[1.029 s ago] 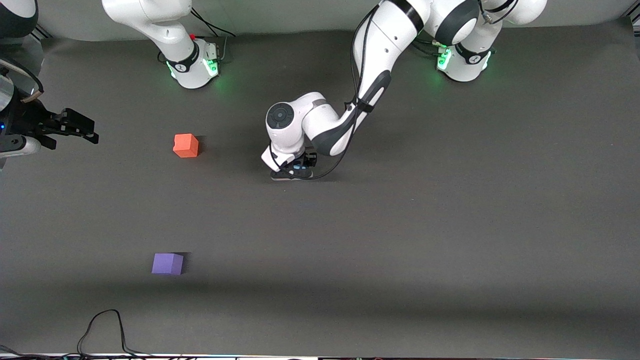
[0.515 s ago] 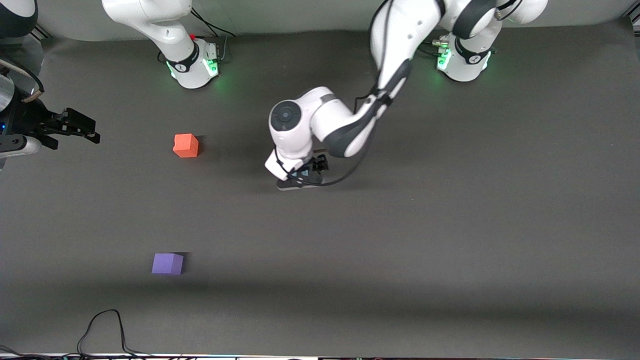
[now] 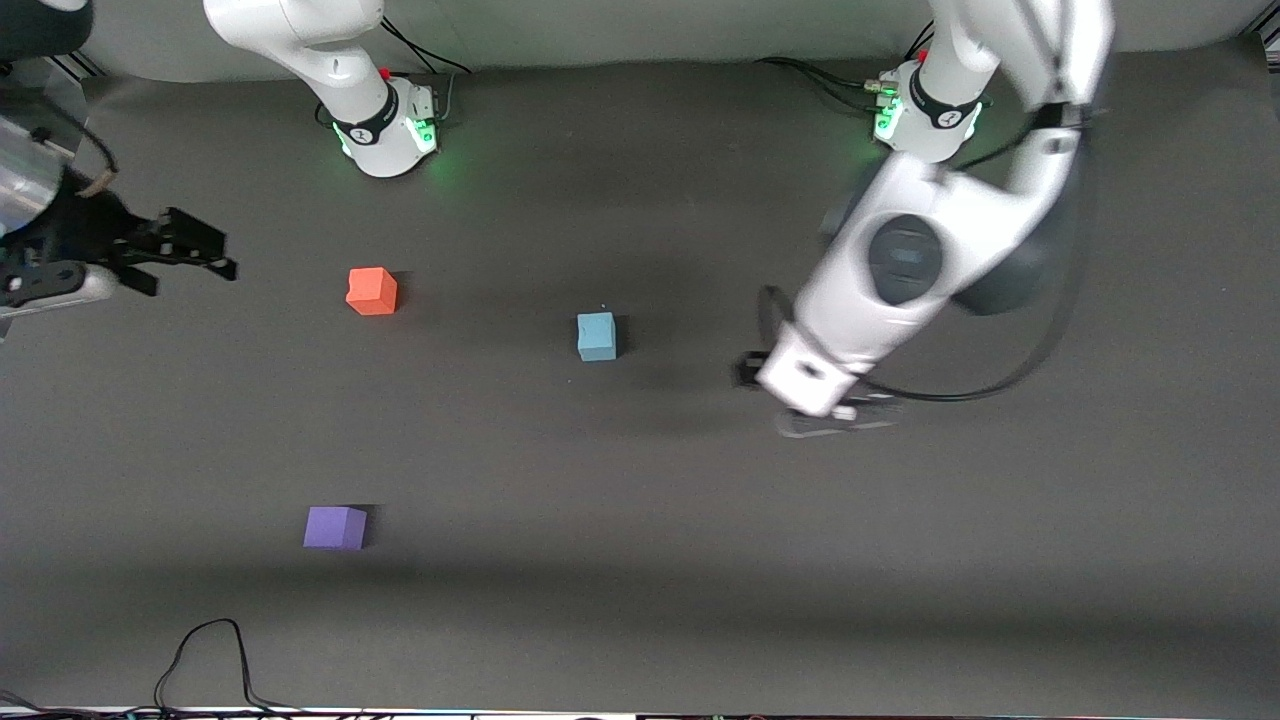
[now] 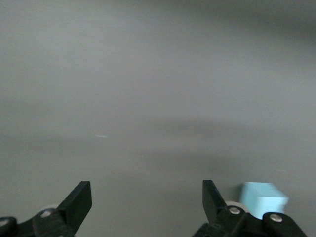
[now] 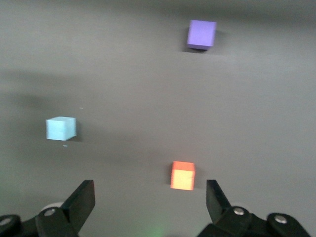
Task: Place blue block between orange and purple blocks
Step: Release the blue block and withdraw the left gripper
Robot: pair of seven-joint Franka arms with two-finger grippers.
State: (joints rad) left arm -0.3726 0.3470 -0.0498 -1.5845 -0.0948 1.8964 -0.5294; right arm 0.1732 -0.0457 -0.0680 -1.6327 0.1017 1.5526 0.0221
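- The right end effector (image 3: pixel 200 248) moves with fingers spread and empty, over the surface (image 3: pixel 640 600) at the right arm's end.
- The orange block (image 3: pixel 371 291) sits farther from the camera than the purple block (image 3: pixel 335 527), the two well apart.
- The blue block (image 3: pixel 596 336) rests free, off toward the left arm's end of the gap and not in it, so the task looks unfinished.
- The left end effector (image 3: pixel 830 415) hangs spread and empty over bare surface.
- Risk: the light foam could skid from a fingertip nudge on regrasp, or a neighbour could get knocked.
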